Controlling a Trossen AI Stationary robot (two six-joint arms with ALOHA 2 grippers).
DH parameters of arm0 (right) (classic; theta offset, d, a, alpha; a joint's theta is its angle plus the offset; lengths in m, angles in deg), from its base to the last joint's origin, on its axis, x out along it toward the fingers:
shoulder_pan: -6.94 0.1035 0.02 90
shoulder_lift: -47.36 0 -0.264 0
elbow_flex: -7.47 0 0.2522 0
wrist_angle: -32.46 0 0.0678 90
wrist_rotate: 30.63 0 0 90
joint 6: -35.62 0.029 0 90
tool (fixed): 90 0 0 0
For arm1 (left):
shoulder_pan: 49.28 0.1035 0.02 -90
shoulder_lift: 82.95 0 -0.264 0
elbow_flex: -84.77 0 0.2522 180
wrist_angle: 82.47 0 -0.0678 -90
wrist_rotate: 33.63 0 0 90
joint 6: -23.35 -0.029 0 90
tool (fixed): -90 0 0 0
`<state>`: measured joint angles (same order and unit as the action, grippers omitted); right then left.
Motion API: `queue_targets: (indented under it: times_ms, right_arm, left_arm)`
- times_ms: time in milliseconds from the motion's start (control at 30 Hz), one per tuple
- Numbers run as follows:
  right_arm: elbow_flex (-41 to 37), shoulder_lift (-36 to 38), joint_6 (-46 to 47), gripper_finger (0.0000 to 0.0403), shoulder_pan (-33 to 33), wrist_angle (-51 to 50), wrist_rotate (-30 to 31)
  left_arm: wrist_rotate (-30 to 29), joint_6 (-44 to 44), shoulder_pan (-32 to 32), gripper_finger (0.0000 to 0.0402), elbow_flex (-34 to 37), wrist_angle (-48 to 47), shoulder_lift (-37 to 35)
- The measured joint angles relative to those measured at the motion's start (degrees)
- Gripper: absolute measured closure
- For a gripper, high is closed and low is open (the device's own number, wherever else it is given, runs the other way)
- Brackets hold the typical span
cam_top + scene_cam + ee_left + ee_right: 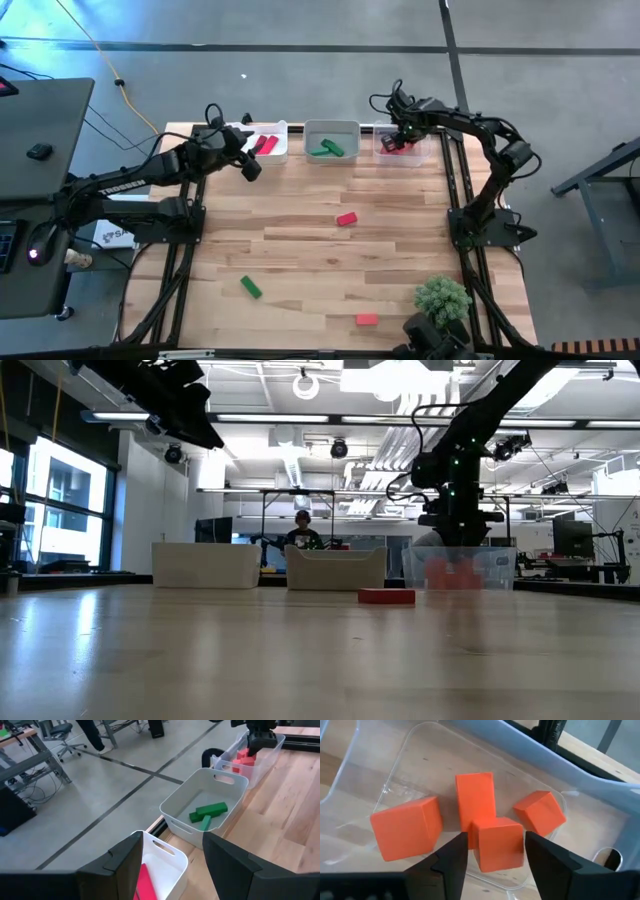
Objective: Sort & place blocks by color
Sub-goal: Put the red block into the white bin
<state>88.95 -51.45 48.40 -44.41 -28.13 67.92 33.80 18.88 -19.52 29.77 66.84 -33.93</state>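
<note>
Right gripper [492, 852] sits over the clear bin [403, 146] at the table's 1 o'clock, fingers spread and holding nothing, an orange block [497, 843] lying loose between them with 3 more beside it. Left gripper [252, 168] hovers open near the white bin [268, 143] at 11 o'clock. Green blocks [208, 813] fill the middle bin [200, 800]. A red block [346, 218] lies mid-table, a green one [250, 287] at 7, another red [367, 319] at 5.

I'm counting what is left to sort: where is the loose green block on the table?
In the high view the green block lies alone on the table's near left part, left of the red block at the near edge.
</note>
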Motion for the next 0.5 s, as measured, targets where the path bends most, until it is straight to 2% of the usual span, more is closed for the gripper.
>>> queue_targets:
  times_ms: [333,500]
  right_arm:
    - [7.65,0.02,0.21,0.0216,0.3,-6.27,-0.02]
    - [11.45,0.02,0.18,0.0216,2.26,-9.49,-0.27]
  left_arm:
    - [-0.04,3.27,-0.43,0.0206,0.0,0.0,-0.33]
    - [-0.02,1.44,-1.51,0.0206,-3.02,-6.57,-0.33]
